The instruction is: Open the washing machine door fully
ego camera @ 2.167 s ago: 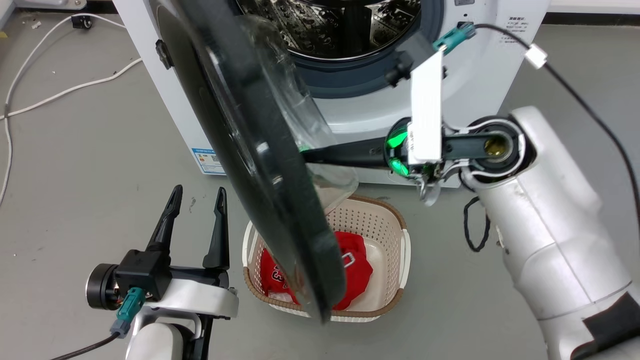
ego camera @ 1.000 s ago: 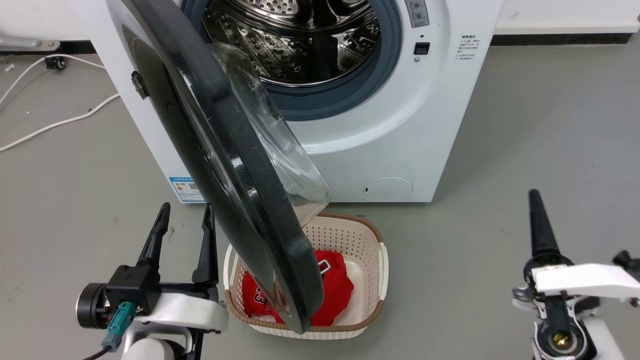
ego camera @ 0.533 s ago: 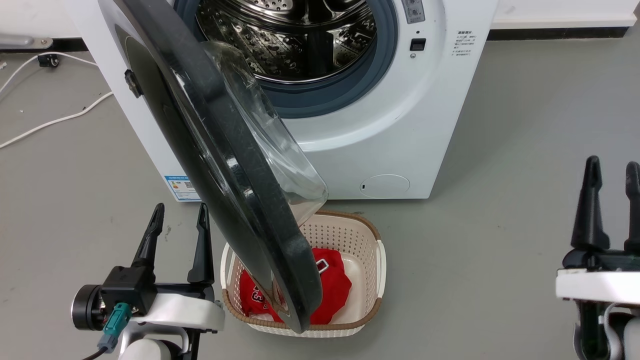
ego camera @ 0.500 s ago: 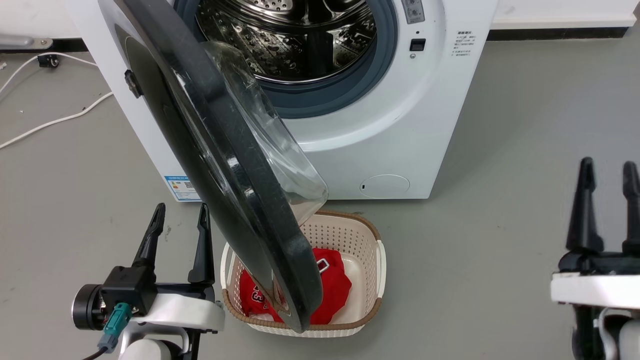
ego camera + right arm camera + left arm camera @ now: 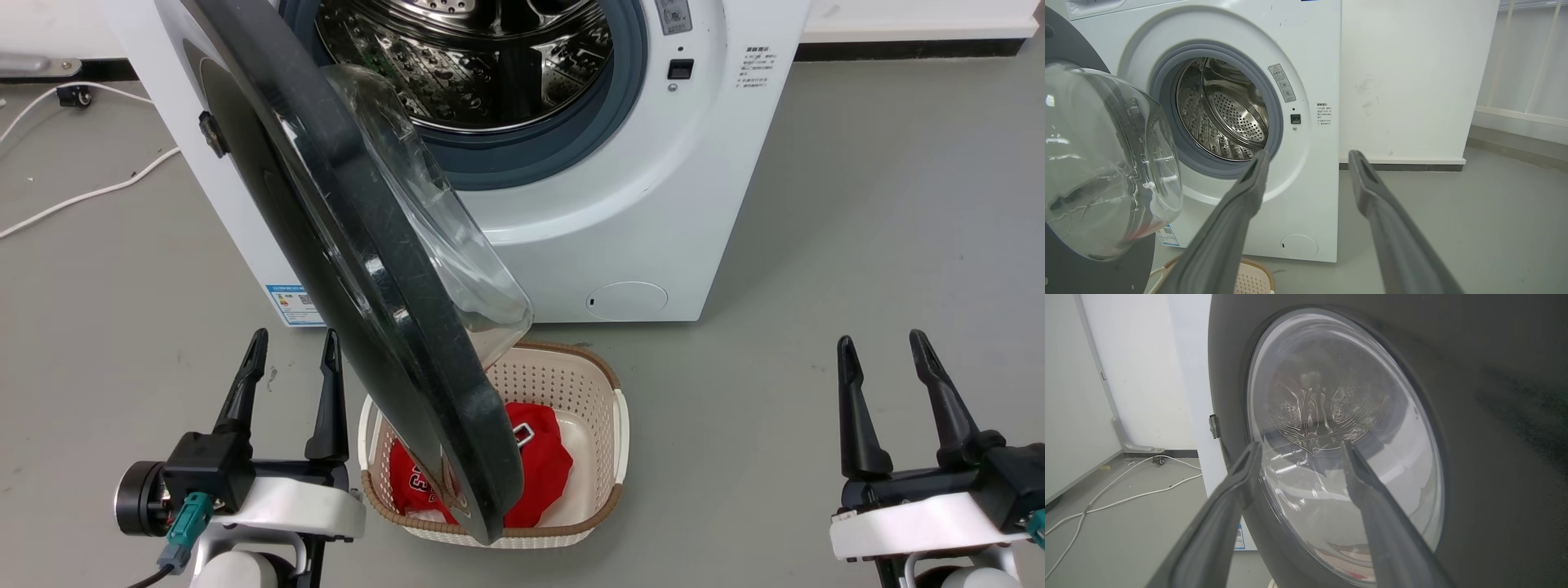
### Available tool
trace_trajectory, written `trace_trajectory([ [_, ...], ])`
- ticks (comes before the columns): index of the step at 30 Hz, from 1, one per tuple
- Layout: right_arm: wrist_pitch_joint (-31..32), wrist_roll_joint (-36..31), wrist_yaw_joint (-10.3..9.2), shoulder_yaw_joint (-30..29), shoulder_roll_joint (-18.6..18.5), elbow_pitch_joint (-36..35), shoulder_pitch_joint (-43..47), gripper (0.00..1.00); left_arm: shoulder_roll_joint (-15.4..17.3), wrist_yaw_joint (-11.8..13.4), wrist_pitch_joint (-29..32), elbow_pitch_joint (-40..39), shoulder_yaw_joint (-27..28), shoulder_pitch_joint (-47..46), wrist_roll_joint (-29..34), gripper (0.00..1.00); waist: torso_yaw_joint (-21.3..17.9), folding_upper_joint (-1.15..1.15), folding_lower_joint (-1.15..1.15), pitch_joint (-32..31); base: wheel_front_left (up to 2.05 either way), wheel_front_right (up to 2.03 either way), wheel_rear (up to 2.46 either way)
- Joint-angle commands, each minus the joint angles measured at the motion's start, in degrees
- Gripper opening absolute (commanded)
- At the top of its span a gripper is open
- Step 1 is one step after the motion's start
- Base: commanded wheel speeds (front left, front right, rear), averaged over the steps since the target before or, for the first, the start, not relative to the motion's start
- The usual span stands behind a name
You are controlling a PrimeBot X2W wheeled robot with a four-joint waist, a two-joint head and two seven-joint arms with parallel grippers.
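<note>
Right, the washing machine door point(image 5: 351, 245) is standing swung out from the washing machine point(image 5: 637, 212), hanging off the hinge point(image 5: 211, 135) on the machine's left side, roughly square to the front panel. In the head view it's showing edge-on, with the rim running from the hinge at upper left down to the free edge. That edge is hanging over the cream basket point(image 5: 612, 392) holding the red garment point(image 5: 543, 469). Being a disc, it's not really having a long axis. The glass bowl point(image 5: 424, 212) is bulging toward the robot's right, and the glossy outer face is facing left.

The left gripper point(image 5: 294, 336) is sitting just beside that outer face, fingers spread, pinching nothing. The right gripper point(image 5: 880, 339) is hovering well apart from the door, fingers also spread, empty.

Handling guess: it's looking rigid and fairly heavy, pivoting on the hinge, so leverage is best near the free edge. The gloss is looking slippery and the bowl fragile, so I'm thinking push or hook on the black rim, not the glass. The drum point(image 5: 490, 73) is showing exposed, yet I'm judging some swing is remaining.
</note>
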Motion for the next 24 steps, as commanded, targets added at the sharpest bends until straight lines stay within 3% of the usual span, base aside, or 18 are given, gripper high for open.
trace_trajectory([
  [1,-0.10,0.12,-0.02,0.08,0.09,0.26,-0.04,1.00,0.01,-0.01,-0.15,-0.07,0.05,-0.46,0.28,1.00,-0.01,0.00,0.00,0.01,0.00,0.00,0.00],
  [12,-0.10,0.07,-0.02,0.03,0.09,2.10,-1.62,1.00,0.01,0.04,-0.15,0.08,-0.12,-0.59,0.20,1.00,-0.02,0.00,0.00,0.07,0.00,0.00,0.00],
  [14,-0.10,0.16,-0.02,-0.01,0.09,2.20,-1.87,1.00,0.01,-0.16,-0.15,0.03,-0.29,-0.67,0.26,0.00,0.00,0.00,0.00,0.14,0.00,0.00,0.00],
  [24,-0.10,0.42,-0.02,-0.41,0.10,2.47,-2.04,1.00,0.01,-0.12,-0.15,-4.25,0.08,-1.06,-0.38,0.00,0.25,0.00,0.00,0.33,0.00,0.00,0.00],
])
